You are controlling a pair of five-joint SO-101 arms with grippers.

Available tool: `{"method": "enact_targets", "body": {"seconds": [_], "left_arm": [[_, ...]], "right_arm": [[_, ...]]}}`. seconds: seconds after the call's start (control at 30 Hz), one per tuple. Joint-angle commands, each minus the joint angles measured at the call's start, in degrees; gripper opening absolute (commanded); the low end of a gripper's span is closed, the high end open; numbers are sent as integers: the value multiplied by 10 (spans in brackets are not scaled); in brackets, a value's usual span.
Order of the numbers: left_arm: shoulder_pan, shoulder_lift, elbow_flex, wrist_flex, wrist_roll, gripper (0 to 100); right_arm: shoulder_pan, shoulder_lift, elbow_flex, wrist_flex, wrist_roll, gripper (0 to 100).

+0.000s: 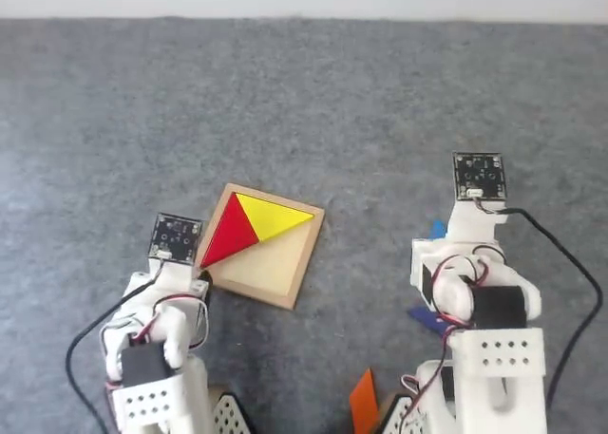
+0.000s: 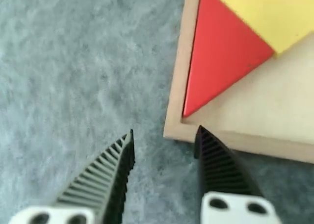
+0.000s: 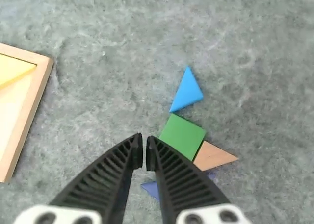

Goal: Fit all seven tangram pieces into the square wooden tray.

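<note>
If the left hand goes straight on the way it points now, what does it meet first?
Probably the rim of the wooden tray, near its corner, before the red triangle; depth is unclear.

Your left arm's black serrated gripper (image 2: 166, 132) points downward with jaws spread apart, while your right arm's black serrated gripper (image 3: 143, 136) points downward, jaws closed together.

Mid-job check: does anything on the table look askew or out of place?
Nothing damaged. The tray sits askew to the far edge of the table; the red triangle and yellow triangle lie flat inside it. The green square, blue triangle and tan triangle are bunched beside the right hand, square touching tan triangle.
</note>
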Motion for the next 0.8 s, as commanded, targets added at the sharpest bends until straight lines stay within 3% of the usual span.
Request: {"method": "enact_targets", "body": {"seconds": [0.0,0.77], "left_arm": [[-23,-9,-5,11,-4,197],[-25,-9,-5,11,-4,197]], "right_arm": [[-2,-14,-4,-10,-2,28],[-5,-14,0,-18,-1,27]]}}
